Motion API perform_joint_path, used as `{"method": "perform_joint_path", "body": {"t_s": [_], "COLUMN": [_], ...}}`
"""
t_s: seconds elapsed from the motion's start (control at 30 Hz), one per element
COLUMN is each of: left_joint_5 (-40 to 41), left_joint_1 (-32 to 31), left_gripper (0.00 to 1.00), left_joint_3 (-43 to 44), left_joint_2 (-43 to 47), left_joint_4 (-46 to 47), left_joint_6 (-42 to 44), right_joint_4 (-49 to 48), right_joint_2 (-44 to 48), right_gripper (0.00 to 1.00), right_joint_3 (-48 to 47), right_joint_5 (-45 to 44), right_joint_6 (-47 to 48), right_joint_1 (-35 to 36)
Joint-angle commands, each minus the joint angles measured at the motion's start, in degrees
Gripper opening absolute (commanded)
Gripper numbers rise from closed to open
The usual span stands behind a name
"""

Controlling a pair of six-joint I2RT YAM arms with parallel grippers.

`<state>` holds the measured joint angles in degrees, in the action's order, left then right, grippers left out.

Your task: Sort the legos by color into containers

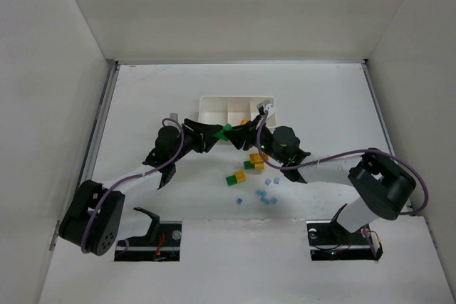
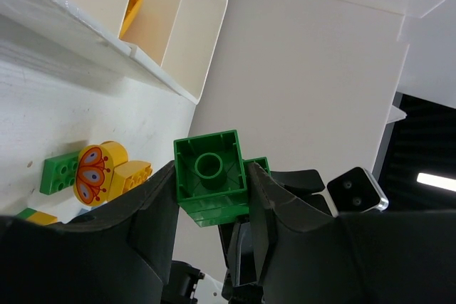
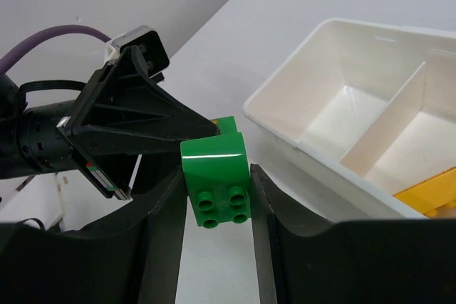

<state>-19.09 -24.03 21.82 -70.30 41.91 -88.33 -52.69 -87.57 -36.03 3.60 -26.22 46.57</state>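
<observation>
The left gripper (image 2: 212, 201), matte black, pinches a glossy green brick (image 2: 209, 169) whose hollow underside shows a round tube. Close against it, a studded green brick (image 3: 214, 169) with a rounded top sits clamped in the right gripper (image 3: 216, 197), just in front of the tray (image 1: 214, 98). This thin-walled white plastic tray holds one yellow-orange brick (image 1: 244, 121) in its middle compartment. Other legos (image 1: 255, 164) lie loose on the table (image 1: 142, 90).

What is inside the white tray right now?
One yellow-orange brick lies in the tray; the end compartment in the right wrist view is bare. From above, the arms' fingers cover its near edge, so anything there is hidden.
</observation>
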Motion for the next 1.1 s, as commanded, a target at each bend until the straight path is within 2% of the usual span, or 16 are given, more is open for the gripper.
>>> {"method": "perform_joint_path", "body": {"t_s": [0.0,0.17,0.47,0.53,0.87,1.07], "left_joint_5": [-1.83,-1.83,-2.00,-2.00,-2.09,-2.09], "left_joint_1": [-0.80,-0.71,-0.80,-0.97,-1.06,2.45], "left_gripper": [0.25,0.30,0.47,0.44,0.15,0.10], "left_joint_3": [0.94,0.94,1.20,1.47,1.73,0.50], "left_joint_2": [1.48,2.19,2.80,2.63,1.83,3.76], "left_joint_4": [2.12,2.30,2.03,2.30,2.56,1.60], "left_joint_6": [0.53,0.36,0.27,0.09,0.09,1.58], "right_joint_4": [-3.30,-3.30,-3.30,-3.30,-3.21,-3.30], "right_joint_2": [-0.67,-0.94,-0.50,-0.58,-0.32,3.98], "right_gripper": [0.27,0.27,0.27,0.27,0.27,0.27], "right_joint_3": [-0.71,-0.80,-0.62,-0.62,-0.18,2.10], "right_joint_5": [1.50,0.89,0.01,0.01,-0.61,-0.70], "right_joint_6": [-2.35,-2.35,-2.08,-2.08,-1.73,-2.17], "right_joint_1": [-0.12,-0.47,-1.26,-1.26,-1.26,-2.75]}}
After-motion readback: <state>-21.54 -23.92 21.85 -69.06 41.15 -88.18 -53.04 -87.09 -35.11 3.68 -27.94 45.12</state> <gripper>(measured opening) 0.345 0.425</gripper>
